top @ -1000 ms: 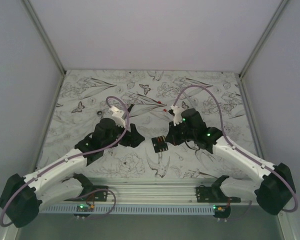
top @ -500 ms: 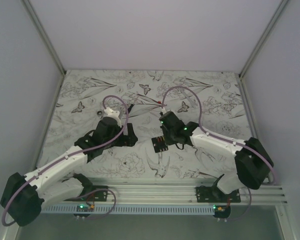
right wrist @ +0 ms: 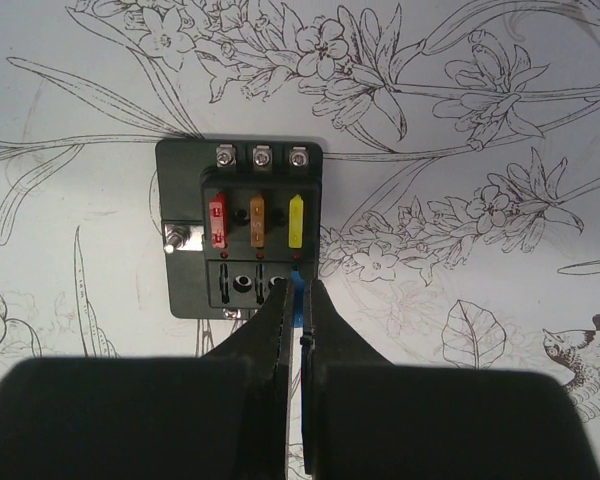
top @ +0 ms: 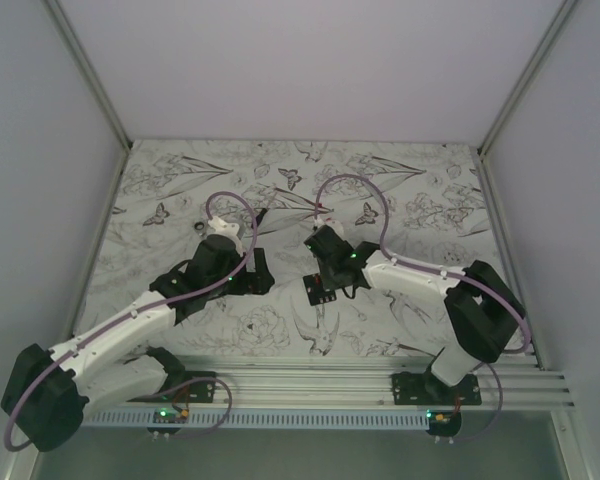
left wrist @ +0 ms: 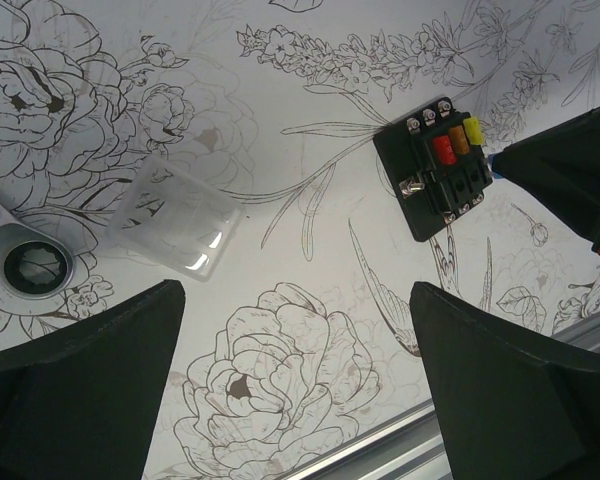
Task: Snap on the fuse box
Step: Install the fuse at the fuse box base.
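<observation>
Enclosure: plain white walls around a table (top: 420,170) covered with a sheet of black-and-white line drawings of flowers, birds and butterflies. A ribbed aluminium rail (top: 310,375) runs along the bottom of the top view.

- Left arm (top: 130,320), white and black, reaches from lower left towards the centre. Left gripper (left wrist: 297,292): jaws spread wide, nothing between them, above the bare sheet.
- Right arm (top: 430,285), folded, reaches from lower right to the centre. Right gripper (right wrist: 298,285): jaws pinched on a thin blue piece (right wrist: 298,296), tips over the lower slots of the fuse box.
- Small black square plastic fuse box (right wrist: 242,230): flat on the sheet at the centre of the top view, with red, orange and yellow fuses in its upper row.
- Transparent rectangular plastic cover (left wrist: 175,225): lies left of centre in the left wrist view, well apart from the fuse box.
- Metal ring-ended tool (left wrist: 35,265): at the left edge of the same view.
</observation>
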`<state>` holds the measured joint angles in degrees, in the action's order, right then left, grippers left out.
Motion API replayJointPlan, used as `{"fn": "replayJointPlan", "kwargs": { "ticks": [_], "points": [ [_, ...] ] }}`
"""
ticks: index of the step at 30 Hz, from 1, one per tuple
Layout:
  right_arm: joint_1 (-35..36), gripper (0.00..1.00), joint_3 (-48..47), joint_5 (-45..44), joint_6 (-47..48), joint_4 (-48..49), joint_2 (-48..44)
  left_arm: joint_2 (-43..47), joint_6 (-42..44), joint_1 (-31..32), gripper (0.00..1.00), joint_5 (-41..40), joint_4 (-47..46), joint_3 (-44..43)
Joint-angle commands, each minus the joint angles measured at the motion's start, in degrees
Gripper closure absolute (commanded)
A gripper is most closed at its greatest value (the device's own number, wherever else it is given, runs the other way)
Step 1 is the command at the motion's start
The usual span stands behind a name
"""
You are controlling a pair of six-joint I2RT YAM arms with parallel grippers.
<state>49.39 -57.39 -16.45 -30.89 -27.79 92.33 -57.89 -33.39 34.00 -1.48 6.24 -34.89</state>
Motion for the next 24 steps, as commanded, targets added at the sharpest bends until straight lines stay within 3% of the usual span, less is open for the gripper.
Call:
{"fn": "replayJointPlan", "kwargs": {
  "ticks": [1,24],
  "points": [
    [0.8,1.00,-2.4,-2.9,-1.8,-1.2,1.1,-0.5,-0.4,-0.4,0.00,-1.0,1.6,-1.3],
    [3.4,1.00,-3.7,-7.0,-2.7,-2.4,4.8,-2.1,-1.0,-0.4,0.00,-0.6,1.5,-1.8]
  ]
}}
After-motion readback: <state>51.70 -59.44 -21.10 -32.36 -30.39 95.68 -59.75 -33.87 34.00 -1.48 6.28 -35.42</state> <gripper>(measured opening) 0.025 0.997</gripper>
